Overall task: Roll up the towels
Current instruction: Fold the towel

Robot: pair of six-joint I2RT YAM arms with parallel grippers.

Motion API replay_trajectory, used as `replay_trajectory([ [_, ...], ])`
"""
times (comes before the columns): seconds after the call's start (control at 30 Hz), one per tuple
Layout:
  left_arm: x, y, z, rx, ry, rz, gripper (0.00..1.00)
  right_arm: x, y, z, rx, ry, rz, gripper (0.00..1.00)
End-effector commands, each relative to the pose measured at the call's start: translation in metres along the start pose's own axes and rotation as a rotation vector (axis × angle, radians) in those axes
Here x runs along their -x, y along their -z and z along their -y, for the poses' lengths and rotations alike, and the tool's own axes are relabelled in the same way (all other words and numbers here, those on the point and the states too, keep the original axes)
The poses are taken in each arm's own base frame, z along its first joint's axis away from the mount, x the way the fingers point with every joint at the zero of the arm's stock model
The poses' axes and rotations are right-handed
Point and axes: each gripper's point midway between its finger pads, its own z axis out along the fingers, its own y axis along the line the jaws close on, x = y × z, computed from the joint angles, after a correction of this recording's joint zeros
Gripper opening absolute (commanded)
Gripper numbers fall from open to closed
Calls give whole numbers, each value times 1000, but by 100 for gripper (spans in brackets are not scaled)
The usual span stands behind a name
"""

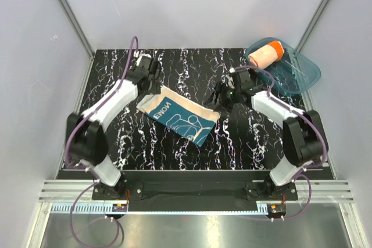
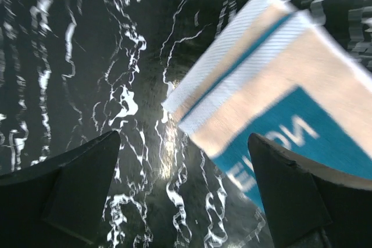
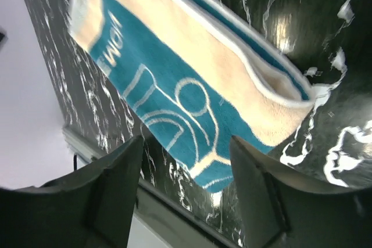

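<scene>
A teal-blue towel with cream patches lies folded in a long strip on the black marbled table, slanting from upper left to lower right. My left gripper hovers at its upper-left end. In the left wrist view the gripper is open over bare table, with the towel's striped end just past the fingertips. My right gripper stands at the towel's right end. It is open above the folded towel's lower corner and holds nothing. An orange towel lies rolled up in the tub.
A translucent teal plastic tub sits at the back right corner, partly off the table. Grey walls and metal frame rails enclose the table on three sides. The table's near edge runs along the arm bases.
</scene>
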Motion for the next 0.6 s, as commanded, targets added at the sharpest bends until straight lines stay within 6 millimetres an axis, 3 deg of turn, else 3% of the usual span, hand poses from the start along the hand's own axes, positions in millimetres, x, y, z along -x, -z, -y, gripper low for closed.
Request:
replay_trajectory([
  [0.0,21,63,4,3,-44,217,99,31,52,-15,-133,124,148,69],
  [0.07,8,98,31,-124,-75,300,99,43,73,-15,-194,140,228,72],
  [0.13,-15,108,55,-206,-109,297,99,48,86,-8,-231,127,270,73],
  [0.17,-25,127,86,-298,-149,333,99,51,97,-5,-258,117,311,73],
  [0.2,-35,137,100,-341,-179,351,99,51,103,-2,-270,106,330,73],
  [0.23,-61,151,125,-407,-260,367,99,48,107,6,-287,81,344,73],
  [0.27,-66,161,142,-457,-275,403,99,50,118,8,-301,71,389,73],
  [0.43,-132,173,209,-623,-416,342,88,40,142,24,-350,26,453,73],
  [0.57,-161,169,238,-637,-496,323,86,33,156,30,-381,20,469,73],
])
